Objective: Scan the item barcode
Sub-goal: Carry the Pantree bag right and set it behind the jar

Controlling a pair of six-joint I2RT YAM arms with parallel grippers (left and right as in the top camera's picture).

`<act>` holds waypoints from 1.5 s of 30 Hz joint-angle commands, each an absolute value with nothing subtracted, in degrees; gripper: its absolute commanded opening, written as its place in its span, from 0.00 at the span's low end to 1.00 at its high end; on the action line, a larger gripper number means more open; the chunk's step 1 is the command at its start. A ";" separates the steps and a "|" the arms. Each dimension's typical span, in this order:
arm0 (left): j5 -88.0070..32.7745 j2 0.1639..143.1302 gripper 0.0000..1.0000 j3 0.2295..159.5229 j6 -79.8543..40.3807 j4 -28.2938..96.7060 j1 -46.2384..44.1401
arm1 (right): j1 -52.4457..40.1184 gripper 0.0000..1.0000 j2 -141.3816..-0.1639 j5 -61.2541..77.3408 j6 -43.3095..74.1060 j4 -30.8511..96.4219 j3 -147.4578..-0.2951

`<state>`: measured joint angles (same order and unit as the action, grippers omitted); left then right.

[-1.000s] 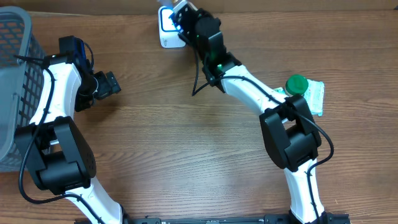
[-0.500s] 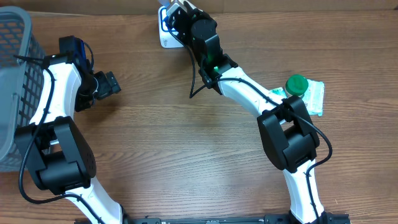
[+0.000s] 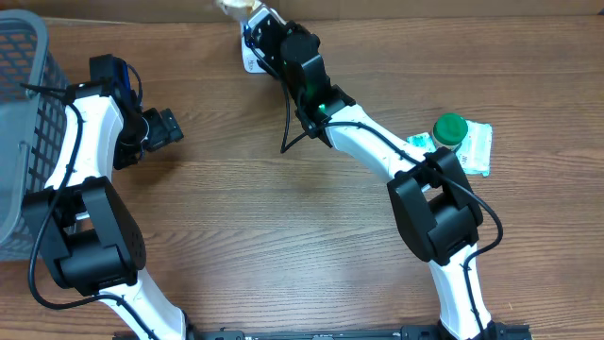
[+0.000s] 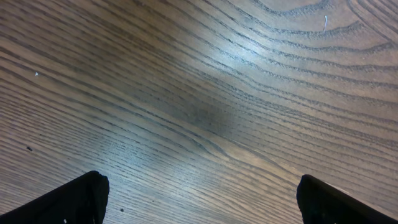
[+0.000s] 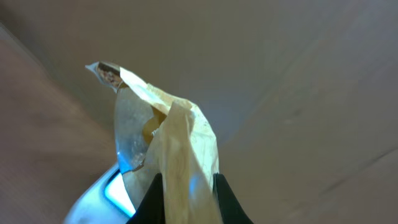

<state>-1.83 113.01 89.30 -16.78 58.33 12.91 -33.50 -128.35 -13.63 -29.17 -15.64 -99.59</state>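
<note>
Standing beside the worktop point(image 3: 274, 236), I see the right arm point(image 3: 373, 146) stretched toward the far edge. Its right fingers point(image 5: 151, 205) are pinching a pale, crinkled packet point(image 5: 177, 137) by its lower end. The packet sticks up from the grip, and its torn-looking top corner is partly clear plastic. From overhead the packet point(image 3: 236, 8) shows at the very back of the worktop, just past the white scanner point(image 3: 247, 60), which the arm's wrist partly covers. In the right wrist view the scanner point(image 5: 102, 196) sits low and to the left of the packet, with a blue glow on its face. I cannot make out a barcode on the packet.

The left arm point(image 3: 80, 123) is bent near a grey mesh basket point(image 3: 24, 57) at the left edge. Its left fingers point(image 4: 74, 202) are spread wide over bare wood, holding nothing. Well apart on the right side, a bottle with a green cap point(image 3: 450, 127) stands touching a green-and-white pouch point(image 3: 479, 149).
</note>
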 commanded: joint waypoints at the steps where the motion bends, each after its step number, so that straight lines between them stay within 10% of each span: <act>1: -1.04 111.26 1.00 90.11 -16.73 58.24 13.47 | -33.63 0.04 -120.14 -8.36 -16.05 -12.34 -100.36; 13: -1.04 111.26 1.00 90.11 -16.73 58.24 13.47 | -24.86 0.04 -97.03 6.48 25.69 22.44 -100.36; 26: -1.06 111.26 1.00 90.11 -16.73 58.24 13.47 | -1.41 0.04 -88.40 7.66 31.99 56.53 -99.46; 45: -1.04 111.26 1.00 90.11 -16.73 58.24 13.47 | 20.99 0.08 -90.15 20.69 33.45 46.06 -72.88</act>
<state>-1.65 113.01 89.30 -16.78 58.33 12.91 20.97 -90.39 17.30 33.39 47.83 -76.75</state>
